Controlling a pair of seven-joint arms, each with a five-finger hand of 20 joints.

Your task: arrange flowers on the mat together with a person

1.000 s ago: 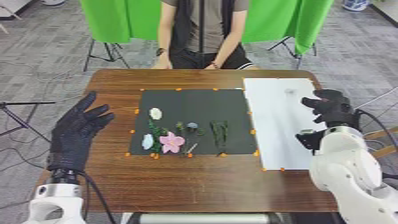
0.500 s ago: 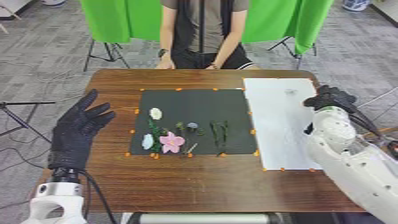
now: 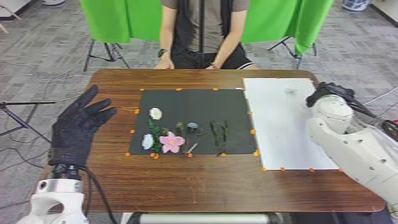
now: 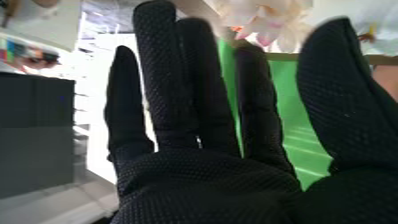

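Right hand (image 3: pixel 332 93): at the table's (image 3: pixel 222 187) right edge, close to the far right corner. Fingers and thumb straight and well open, nothing held. In the right wrist view, pale petals with pink tips (image 4: pixel 266 22) lie beyond the fingertips of the right hand (image 4: pixel 209 187), apart from it; what bears them, cannot tell.

Flowers on the dark mat (image 3: pixel 204 102), well apart from the right hand, toward the table's left and near edges from it. White flower (image 3: pixel 155 113) near the mat's left edge, toward its far left corner. Pale bloom (image 3: pixel 147 141) by the near left corner. Pink flower (image 3: pixel 171 142) near the mat's near edge, beside a leafy green sprig (image 3: pixel 156 131). Small bluish bloom (image 3: pixel 193 126) farther in, green stems (image 3: pixel 224 132) to its right.

Left hand (image 3: pixel 73 131): over the table's left edge, left of the mat, apart from the flowers. Open, fingers straight, thumb standing off, nothing held.

Surface: brown wood. White sheet (image 3: pixel 280 117) just right of the mat, running from close to the far edge toward the near one. Orange tabs around mat and sheet.

Room: grey floor (image 3: pixel 44 50), green cloth (image 3: pixel 120 20) hung beyond the far edge, thin black stand legs (image 3: pixel 110 52) below it.
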